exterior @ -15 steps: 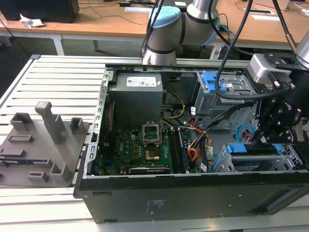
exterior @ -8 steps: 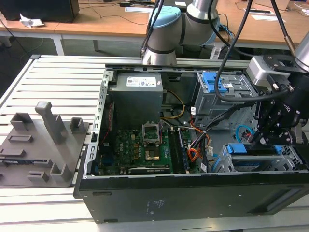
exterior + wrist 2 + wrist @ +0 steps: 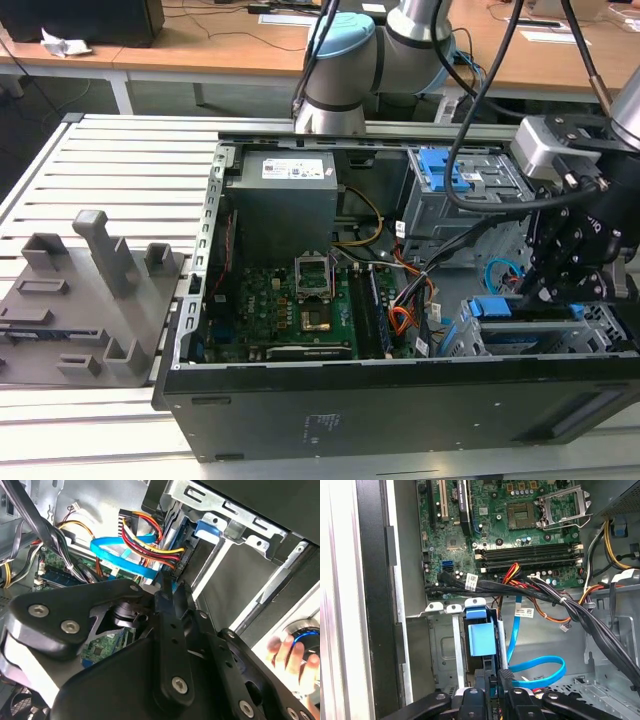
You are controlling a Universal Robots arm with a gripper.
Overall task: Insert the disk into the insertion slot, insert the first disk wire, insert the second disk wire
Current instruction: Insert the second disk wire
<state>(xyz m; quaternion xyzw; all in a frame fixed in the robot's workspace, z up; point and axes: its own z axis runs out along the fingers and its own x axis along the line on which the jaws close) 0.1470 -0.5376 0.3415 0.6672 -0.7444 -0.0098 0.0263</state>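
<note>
Down inside the open computer case (image 3: 300,410) now, at the corner on the exterior view's right. The black gripper (image 3: 562,268) hangs right over the insertion slot (image 3: 600,330), the perforated silver cage in the near corner, and the disk (image 3: 520,308) sits in that bay, its bright blue bracket showing along the top edge. In the first wrist view the blue bracket tab (image 3: 481,635) stands between the cage walls, directly ahead of the gripper's dark fingers (image 3: 506,679). The second disk wire (image 3: 540,672) (the flat light-blue one) curls in a loop just beside the bay; in the second wrist view that same blue ribbon (image 3: 125,555) runs toward the back of the drive, next to the red, yellow and black wire bundle (image 3: 150,542). One finger tip meets the blue cable near its end there, but whether the fingers are clamped on it I cannot tell. The green motherboard (image 3: 520,525) lies well apart. A hand (image 3: 292,655) shows at the edge of the second wrist view.
</note>
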